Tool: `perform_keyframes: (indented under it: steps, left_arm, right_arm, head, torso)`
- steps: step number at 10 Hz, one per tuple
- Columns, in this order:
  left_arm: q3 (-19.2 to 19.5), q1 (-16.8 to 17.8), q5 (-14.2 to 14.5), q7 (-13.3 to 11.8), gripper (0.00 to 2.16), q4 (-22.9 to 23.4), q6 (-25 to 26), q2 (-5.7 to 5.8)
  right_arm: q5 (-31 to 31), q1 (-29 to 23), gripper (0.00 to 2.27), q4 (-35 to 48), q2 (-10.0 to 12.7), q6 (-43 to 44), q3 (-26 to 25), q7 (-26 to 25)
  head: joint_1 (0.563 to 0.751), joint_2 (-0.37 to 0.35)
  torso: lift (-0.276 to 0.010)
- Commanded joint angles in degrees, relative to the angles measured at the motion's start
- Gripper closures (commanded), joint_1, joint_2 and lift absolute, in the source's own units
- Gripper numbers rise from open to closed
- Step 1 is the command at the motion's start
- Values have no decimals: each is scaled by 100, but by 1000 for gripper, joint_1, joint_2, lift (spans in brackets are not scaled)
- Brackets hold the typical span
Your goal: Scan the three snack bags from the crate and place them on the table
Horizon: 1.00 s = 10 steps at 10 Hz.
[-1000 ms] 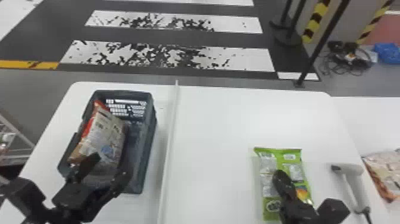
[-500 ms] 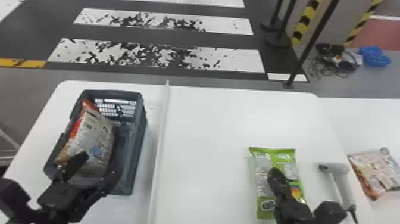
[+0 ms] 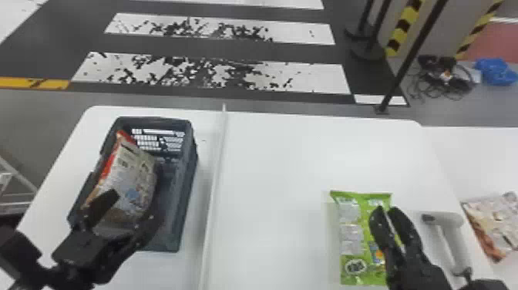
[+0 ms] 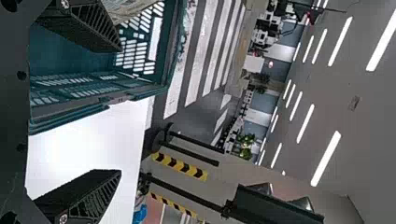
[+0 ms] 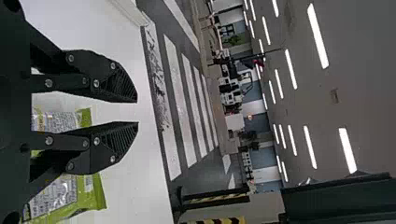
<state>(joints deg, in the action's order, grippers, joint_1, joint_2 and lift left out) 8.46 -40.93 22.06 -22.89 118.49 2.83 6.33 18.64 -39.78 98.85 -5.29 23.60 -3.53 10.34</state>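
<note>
Over the near end of the dark crate (image 3: 187, 193), my left gripper (image 3: 133, 206) stands open, its fingertips in front of a red-and-white snack bag (image 3: 133, 173) leaning on the crate's left wall. In the left wrist view the left gripper (image 4: 120, 109) has its fingers wide apart beside the crate (image 4: 70, 70). A green snack bag (image 3: 348, 231) lies flat on the white table (image 3: 277, 185); above it is my right gripper (image 3: 386, 210), with a narrow gap between the fingertips. The right wrist view shows the right gripper (image 5: 137, 112) holding nothing, the green bag (image 5: 56, 198) beyond it.
A white handheld scanner (image 3: 451, 239) lies right of the green bag. Another snack bag (image 3: 495, 223) rests on the adjoining surface at the far right. A raised white strip (image 3: 216, 173) runs along the table between crate and green bag. A black post (image 3: 408, 58) stands behind the table.
The head view has shifted, with table and crate appearing slightly farther left, then back a little right. The right gripper's fingers have moved slightly apart. The left gripper remains open near the crate.
</note>
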Motion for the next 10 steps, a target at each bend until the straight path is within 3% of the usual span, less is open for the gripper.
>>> perform_keyframes:
  steps: [1, 4, 7, 10]
  left_arm:
    - [15, -134, 9, 118, 70, 131, -410, 0]
    - [-275, -117, -79, 496, 70, 227, -410, 27]
    - [-785, 59, -351, 734, 70, 227, -392, 53]
    - [-1101, 147, -483, 830, 70, 140, -410, 79]
  right_arm:
    - [-71, 58, 46, 2, -16, -334, -376, -14]
    - [-212, 471, 49, -657, -297, -756, -1123, -5]
    - [-256, 840, 56, -1448, -640, -985, -1572, 153]
    - [-229, 1218, 60, -2160, -895, -1143, -1756, 522]
  head:
    - [695, -71]
    - [695, -156]
    - [695, -339]
    - [695, -350]
  torso:
    - [-37]
    - [-37]
    - [-37]
    - [-37]
